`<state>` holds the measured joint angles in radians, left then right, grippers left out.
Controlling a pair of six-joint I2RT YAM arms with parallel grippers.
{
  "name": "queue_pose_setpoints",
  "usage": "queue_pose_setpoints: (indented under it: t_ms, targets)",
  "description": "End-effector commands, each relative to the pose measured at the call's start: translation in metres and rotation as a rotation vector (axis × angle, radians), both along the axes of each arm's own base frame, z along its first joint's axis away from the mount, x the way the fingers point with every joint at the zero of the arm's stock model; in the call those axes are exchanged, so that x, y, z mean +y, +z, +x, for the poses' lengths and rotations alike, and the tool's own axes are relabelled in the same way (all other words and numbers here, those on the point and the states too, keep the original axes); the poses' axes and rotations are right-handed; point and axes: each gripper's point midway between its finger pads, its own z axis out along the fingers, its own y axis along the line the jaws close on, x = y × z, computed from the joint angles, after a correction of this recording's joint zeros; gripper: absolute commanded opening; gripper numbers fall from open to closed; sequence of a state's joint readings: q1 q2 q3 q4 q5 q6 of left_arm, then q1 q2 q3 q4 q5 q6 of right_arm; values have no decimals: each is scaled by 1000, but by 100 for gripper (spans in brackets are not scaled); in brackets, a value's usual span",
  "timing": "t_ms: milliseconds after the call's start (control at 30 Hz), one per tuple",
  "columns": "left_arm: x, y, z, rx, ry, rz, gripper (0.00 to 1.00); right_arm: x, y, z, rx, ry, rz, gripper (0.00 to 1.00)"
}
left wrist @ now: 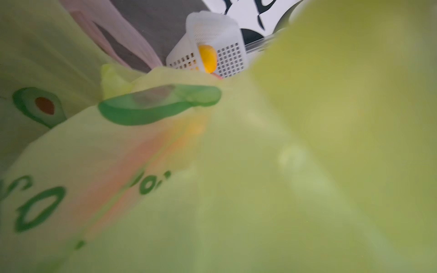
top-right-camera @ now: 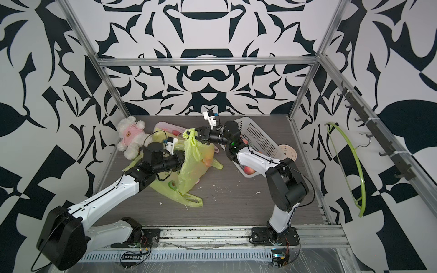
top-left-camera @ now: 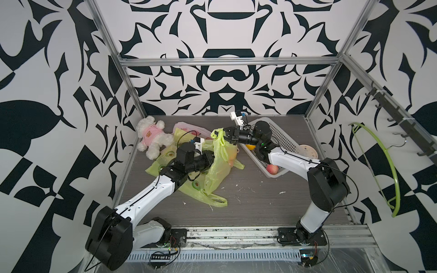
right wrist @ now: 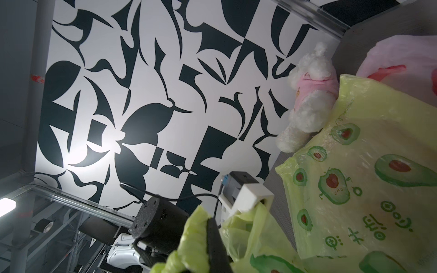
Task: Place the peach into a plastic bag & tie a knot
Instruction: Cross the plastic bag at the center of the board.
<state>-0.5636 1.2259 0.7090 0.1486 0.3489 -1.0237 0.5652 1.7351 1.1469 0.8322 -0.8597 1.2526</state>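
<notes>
A yellow-green plastic bag (top-left-camera: 216, 172) with avocado prints hangs stretched up from the table in both top views. My right gripper (top-left-camera: 223, 135) is shut on the bunched handle (top-right-camera: 192, 136) at its top; in the right wrist view a dark finger (right wrist: 214, 245) pinches the crumpled film. The peach (top-left-camera: 232, 157) shows orange-pink through the bag wall, low inside it. My left gripper (top-left-camera: 209, 158) presses into the bag's left side. Its fingers are buried in the film, and the bag (left wrist: 236, 189) fills the left wrist view as a blur.
A second avocado-print bag (top-left-camera: 165, 156) lies flat under my left arm, with a pink bag (top-left-camera: 189, 128) and a plush bear (top-left-camera: 153, 138) behind it. At the right, a white perforated basket (top-left-camera: 281, 141) holds a red fruit (top-left-camera: 272, 169) and a yellow one (top-left-camera: 250, 147). A plate (top-left-camera: 307, 151) lies beside it.
</notes>
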Motion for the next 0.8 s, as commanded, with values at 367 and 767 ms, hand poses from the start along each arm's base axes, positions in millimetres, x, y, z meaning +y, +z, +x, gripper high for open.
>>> queue_pose_setpoints:
  t_ms: [367,767]
  targets:
    - [14,-88,8,77,120,196,31,-5,-57,-15,65,28,114,0]
    - [88,20,-2,-91,244,252,46,2,-33,-8,28,56,134,0]
